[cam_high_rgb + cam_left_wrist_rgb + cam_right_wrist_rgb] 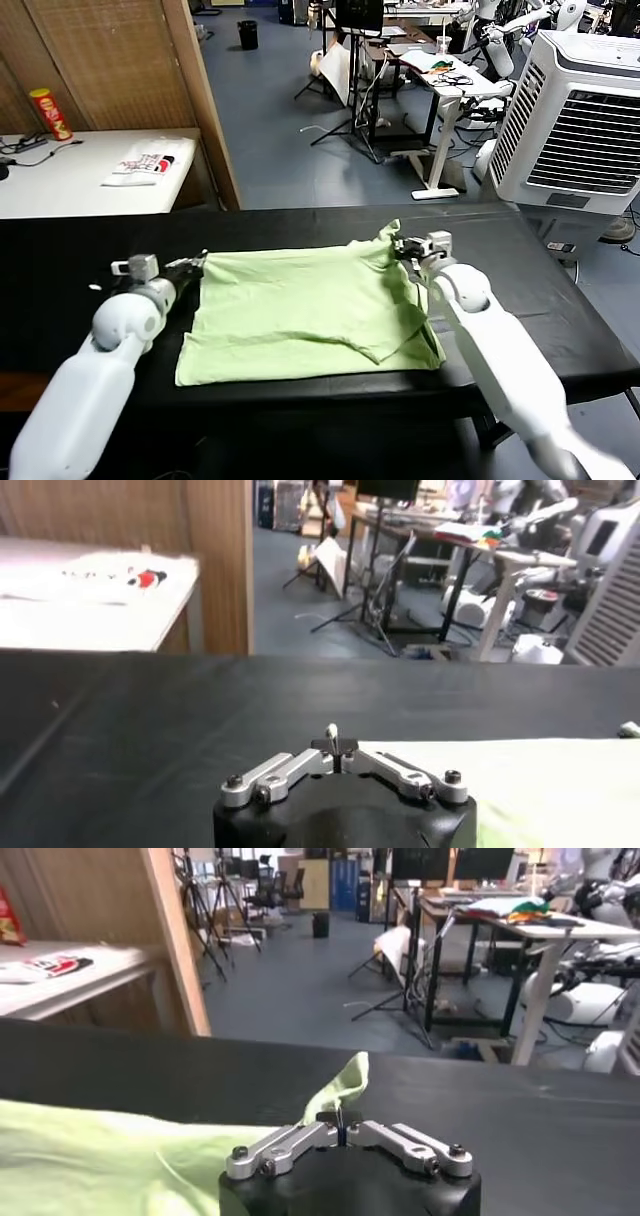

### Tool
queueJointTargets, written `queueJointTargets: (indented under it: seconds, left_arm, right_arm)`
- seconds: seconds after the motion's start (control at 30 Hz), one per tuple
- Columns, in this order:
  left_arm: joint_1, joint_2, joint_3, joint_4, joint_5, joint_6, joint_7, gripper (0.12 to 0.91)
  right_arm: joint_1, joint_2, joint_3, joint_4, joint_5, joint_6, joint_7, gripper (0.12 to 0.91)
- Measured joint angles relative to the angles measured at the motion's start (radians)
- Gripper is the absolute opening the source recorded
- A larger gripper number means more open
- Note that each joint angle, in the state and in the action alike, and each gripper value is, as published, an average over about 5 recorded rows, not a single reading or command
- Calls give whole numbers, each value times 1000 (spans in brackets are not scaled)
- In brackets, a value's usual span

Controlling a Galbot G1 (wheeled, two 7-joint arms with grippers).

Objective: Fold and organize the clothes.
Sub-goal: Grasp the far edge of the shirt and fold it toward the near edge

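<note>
While both arms were holding up the far edge of the shirt, here's how it all sat:

left gripper [192,266]: fingers pinched together right at the far left corner of the T-shirt [300,310]; looked like it had the hem, though the cloth between the tips was hard to make out.
right gripper [403,247]: clamped tight on the far right corner, with a flap of green cloth poking up just past the fingers in its wrist view.
T-shirt: pale green, spread mostly flat in the middle of the black table [60,260], right side folded over into a diagonal flap, far edge lifted well off the table at both corners.
arms: white, left one coming in from the near left, right one from the near right.
white table [70,185]: behind on the left, with a printed white item [143,165] and a red can [50,113] on it.
cooler unit [575,110]: big white thing, back right.
</note>
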State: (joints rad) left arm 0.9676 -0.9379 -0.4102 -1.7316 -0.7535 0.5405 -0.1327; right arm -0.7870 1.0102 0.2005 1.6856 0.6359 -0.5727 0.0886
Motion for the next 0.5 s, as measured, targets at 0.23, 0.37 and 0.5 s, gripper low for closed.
queueJointTargets:
  seconds: [0.23, 0.37, 0.5]
  left_arm:
    - [175, 47, -74, -184, 13, 3, -11, 127]
    - [281, 51, -111, -274, 53, 4, -9, 127]
    - [375, 51, -143, -332, 89, 3, -7, 127]
  right_arm:
    - [-152, -75, 40, 202, 22, -132, 79, 123]
    - [-234, -94, 54, 270, 18, -164, 87, 123]
    - [-294, -99, 56, 303, 14, -164, 91, 123]
